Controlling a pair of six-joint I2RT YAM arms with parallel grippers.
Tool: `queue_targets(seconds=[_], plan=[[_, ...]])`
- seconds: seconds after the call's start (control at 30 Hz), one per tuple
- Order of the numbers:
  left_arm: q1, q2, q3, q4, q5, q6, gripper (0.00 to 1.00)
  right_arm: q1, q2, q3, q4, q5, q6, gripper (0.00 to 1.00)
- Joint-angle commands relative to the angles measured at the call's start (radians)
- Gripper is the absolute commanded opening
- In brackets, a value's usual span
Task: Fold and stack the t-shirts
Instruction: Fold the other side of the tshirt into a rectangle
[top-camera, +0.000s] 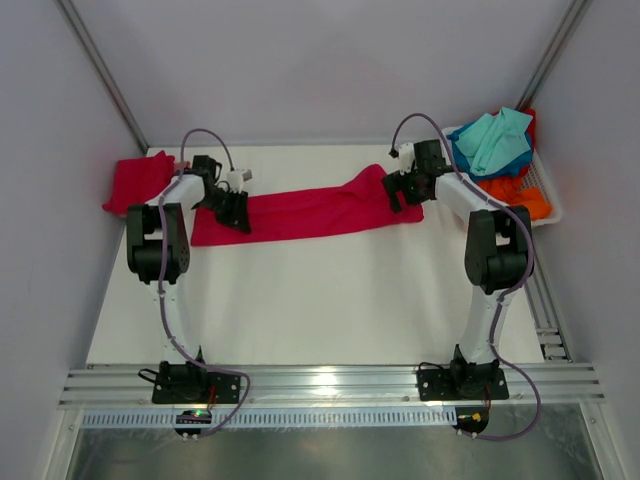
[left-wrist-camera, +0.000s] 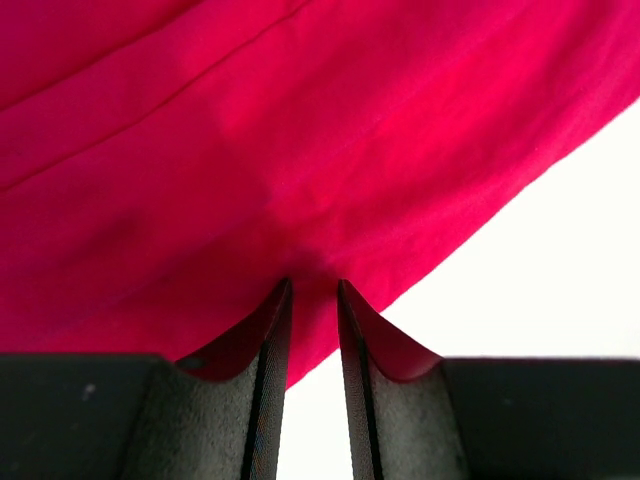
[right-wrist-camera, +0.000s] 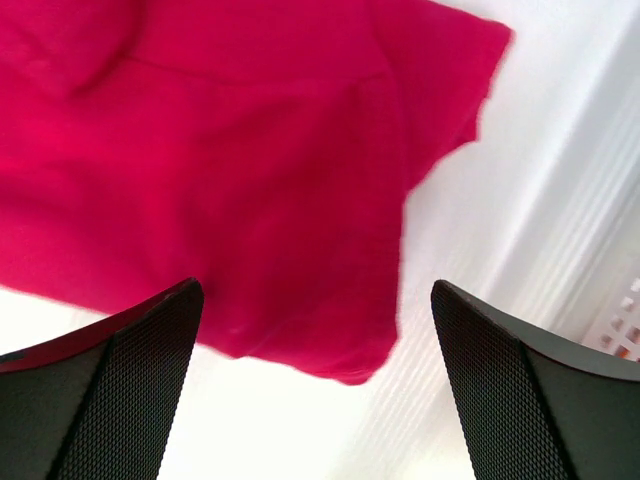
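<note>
A red t-shirt (top-camera: 310, 212) lies stretched in a long band across the far part of the white table. My left gripper (top-camera: 235, 212) is at its left end; in the left wrist view the jaws (left-wrist-camera: 312, 285) are nearly together, at the shirt's edge (left-wrist-camera: 300, 150), with a small gap between the tips. My right gripper (top-camera: 398, 192) is at the shirt's right end. In the right wrist view it (right-wrist-camera: 315, 290) is wide open and empty above the shirt's corner (right-wrist-camera: 300, 250). A folded red t-shirt (top-camera: 138, 182) lies at the far left.
A white basket (top-camera: 548, 200) at the far right holds crumpled teal (top-camera: 495, 140), orange (top-camera: 520, 192) and other shirts. Grey walls close in the table on the left, back and right. A metal rail (top-camera: 330, 385) runs along the near edge.
</note>
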Motion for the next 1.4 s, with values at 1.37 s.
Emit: queue_targets(seconds=[1.37], plan=[[0.013,-0.336,-0.265,-0.015,-0.212,0.11,0.29,-0.032,-0.304,-0.279,0.109,0.306,-0.025,0.99]])
